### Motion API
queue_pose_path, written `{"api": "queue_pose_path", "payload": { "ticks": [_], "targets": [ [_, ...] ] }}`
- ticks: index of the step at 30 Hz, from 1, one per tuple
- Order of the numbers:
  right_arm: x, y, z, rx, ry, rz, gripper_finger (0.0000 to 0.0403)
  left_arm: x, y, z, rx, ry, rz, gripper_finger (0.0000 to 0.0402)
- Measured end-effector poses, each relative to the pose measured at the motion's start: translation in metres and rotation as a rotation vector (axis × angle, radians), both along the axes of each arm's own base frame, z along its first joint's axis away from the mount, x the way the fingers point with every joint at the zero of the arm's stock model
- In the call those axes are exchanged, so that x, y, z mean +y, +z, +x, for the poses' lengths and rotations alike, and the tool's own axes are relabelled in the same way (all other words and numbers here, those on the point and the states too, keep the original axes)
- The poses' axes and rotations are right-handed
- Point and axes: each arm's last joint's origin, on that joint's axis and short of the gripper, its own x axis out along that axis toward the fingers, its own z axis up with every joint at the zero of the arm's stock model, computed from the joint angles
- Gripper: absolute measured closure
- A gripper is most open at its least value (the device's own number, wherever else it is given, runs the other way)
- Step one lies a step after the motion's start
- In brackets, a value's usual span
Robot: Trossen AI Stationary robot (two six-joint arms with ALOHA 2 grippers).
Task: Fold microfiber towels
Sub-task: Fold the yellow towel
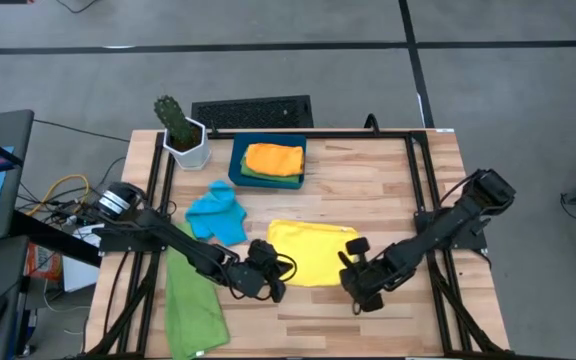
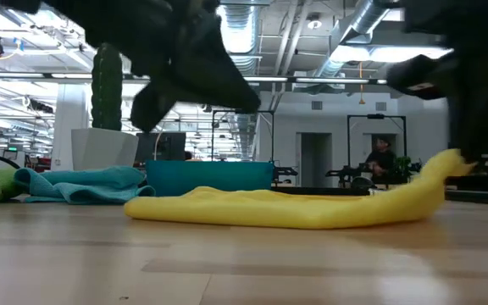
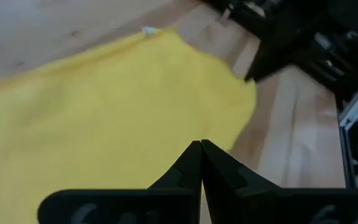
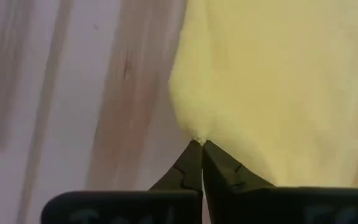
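From the left and right sides of the wooden table [image 1: 388, 180], both arms reach in toward the yellow towel [image 1: 308, 252], which lies spread flat near the middle of the boards. The right gripper [image 1: 351, 262] sits at the towel's right edge with its fingers pinched together on a corner of the yellow cloth; in the low view that end of the towel rises off the table. The left gripper [image 1: 273, 268] hangs above the towel's left edge with its fingers closed tight, tips over the yellow fabric; no cloth is caught between them. To the left, a green towel [image 1: 190, 300] lies spread out along the table's left side, reaching the near edge. Just beyond the yellow towel, a sky-blue towel [image 1: 218, 212] is bunched in a heap. Farther back stands a dark teal tray [image 1: 236, 162], holding an orange towel [image 1: 274, 158] folded on top of another green towel [image 1: 268, 178]. Beside the tray, at the far left corner, is a cactus [image 1: 172, 117] in a white pot [image 1: 190, 150]
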Motion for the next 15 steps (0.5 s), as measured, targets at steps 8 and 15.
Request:
{"api": "queue_pose_path", "payload": {
  "ticks": [8, 15],
  "targets": [
    [0.006, -0.003, 0.029, -0.009, 0.082, -0.036, 0.0379, -0.006, -0.034, 0.01, 0.044, -0.055, -0.109, 0.0401],
    [0.004, 0.0, 0.053, -0.14, 0.136, 0.007, 0.0375, -0.006, -0.043, 0.006, 0.111, -0.034, -0.121, 0.0401]
  ]
}}
